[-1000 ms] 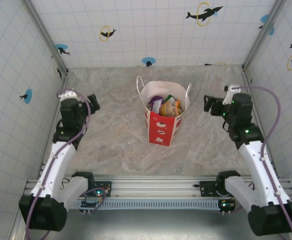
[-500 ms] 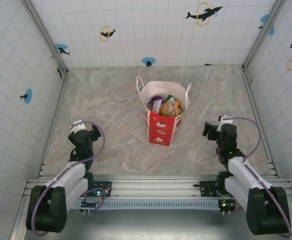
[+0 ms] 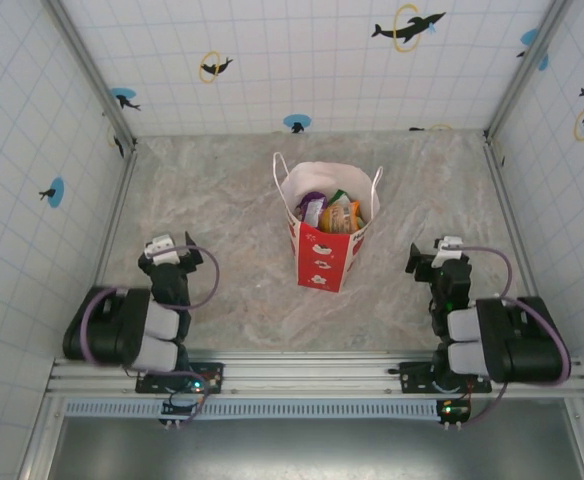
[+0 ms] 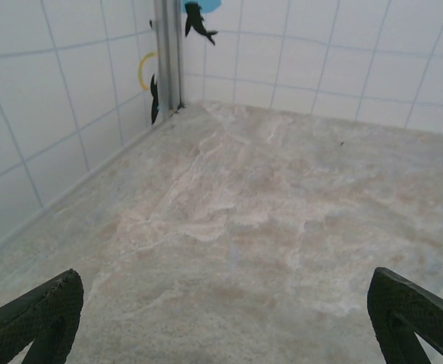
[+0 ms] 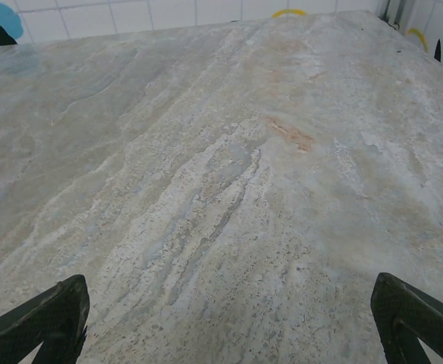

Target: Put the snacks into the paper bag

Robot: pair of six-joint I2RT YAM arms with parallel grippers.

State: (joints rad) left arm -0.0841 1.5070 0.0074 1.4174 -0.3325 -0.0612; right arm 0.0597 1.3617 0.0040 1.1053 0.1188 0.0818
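Two arms sit folded low at the near edge of the worktop [image 3: 212,190], one on each side. The left pincer [image 3: 172,252] has its jaws spread wide apart with nothing between them. In the left wrist view its dark fingertips [image 4: 36,318] stand at the bottom corners over bare marbled surface. The right pincer [image 3: 434,258] is spread just as wide and holds nothing. In the right wrist view its fingertips [image 5: 39,322] frame the same pale stone.

The paper bag [image 3: 324,258] stands upright near the middle of the worktop, between the two pincers and well apart from both. Its mouth is open upward, the upper part is white, and the lower band is red with white figures. Thin handles rise at either side. The snacks [image 3: 334,214] lie inside it, bunched together below the rim. A purple packet [image 3: 312,207] sits to the left, an orange packet [image 3: 344,217] beside it, and a bit of green shows behind them. How many packets are inside cannot be told.
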